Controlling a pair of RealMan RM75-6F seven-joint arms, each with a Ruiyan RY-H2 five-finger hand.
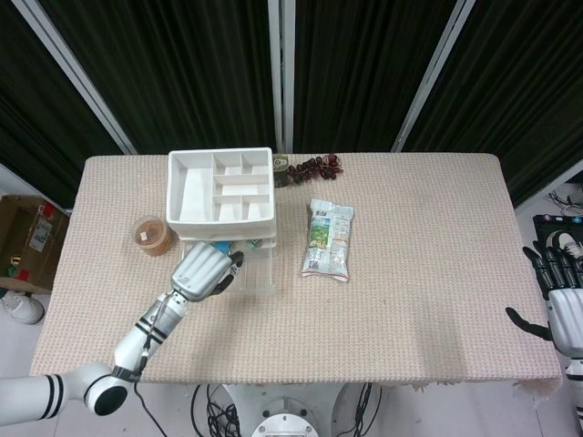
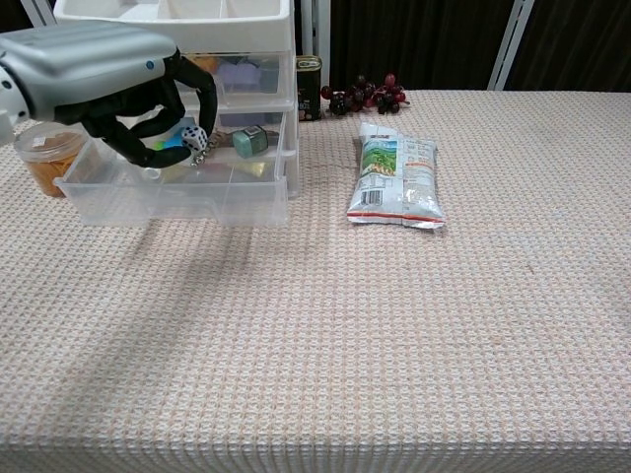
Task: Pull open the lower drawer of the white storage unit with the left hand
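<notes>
Two drawers on the white storage unit (image 1: pixel 220 187), and the lower drawer (image 2: pixel 177 187) is pulled out toward the table's front edge. Just left of the unit sits a small orange-filled jar (image 2: pixel 49 158). Left hand (image 2: pixel 123 84) hovers above the open drawer, fingers curled in and gripping a white die. Right of the unit lies a snack bag (image 2: pixel 396 184), with grapes (image 1: pixel 314 167) behind it. Way off right, the right hand (image 1: pixel 560 305) hangs with fingers loosely spread.

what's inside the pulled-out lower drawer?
In the lower drawer: a teal block and something yellowish. The left robot hand covers the drawer's back-left part, so what lies there is hidden.
</notes>
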